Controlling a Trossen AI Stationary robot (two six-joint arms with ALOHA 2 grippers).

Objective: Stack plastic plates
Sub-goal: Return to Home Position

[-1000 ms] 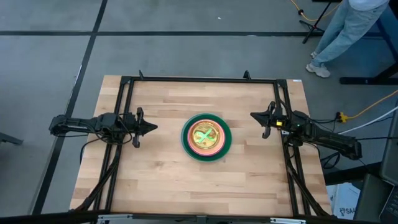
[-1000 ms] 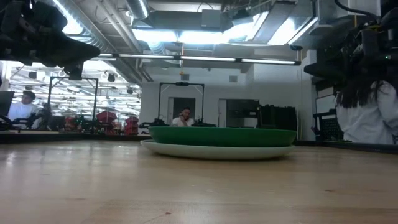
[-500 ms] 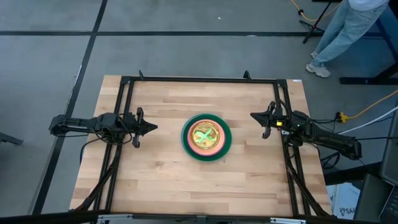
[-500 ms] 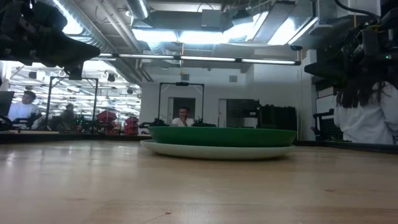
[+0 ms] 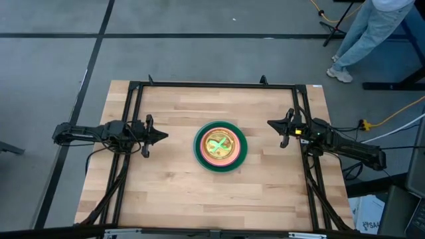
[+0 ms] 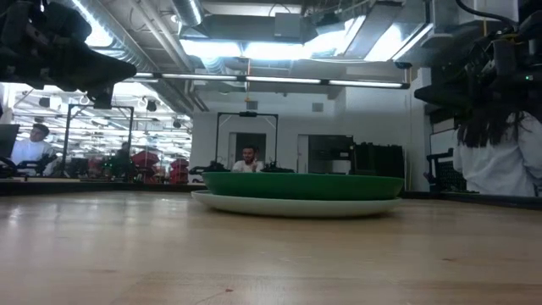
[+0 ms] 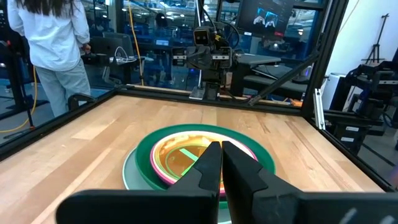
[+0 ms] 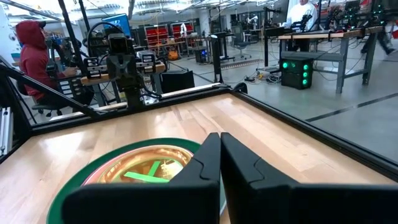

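Wooden table [image 5: 179,186]: plastic plates [image 5: 220,147] sat nested in one stack at centre, dark green rim showing. Well apart from it, left gripper [image 5: 163,135] and right gripper [image 5: 271,123] flanked it, both pinched closed, holding nothing.

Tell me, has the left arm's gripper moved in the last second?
No. In the high view, the left gripper sits at the same spot inside the black frame as before.
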